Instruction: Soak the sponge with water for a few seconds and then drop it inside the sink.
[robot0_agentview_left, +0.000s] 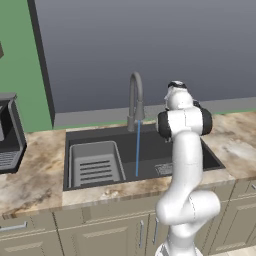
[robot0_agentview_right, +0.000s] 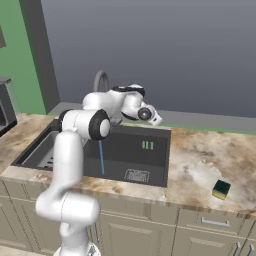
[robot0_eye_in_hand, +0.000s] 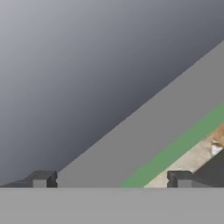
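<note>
The sponge, a tiny yellow block with a dark green top, lies on the marble counter to the right of the sink, near the counter's front edge. From the grey gooseneck faucet a thin blue stream of water runs straight down into the dark basin. My gripper is open with nothing between its fingertips. It hangs above the back of the sink and points at the grey wall, well left of the sponge and apart from it.
A grey slotted rack fills the basin's left part, and a square drain grate sits at the right front. A dark coffee machine stands on the counter at the far left. Cabinet fronts run below the counter.
</note>
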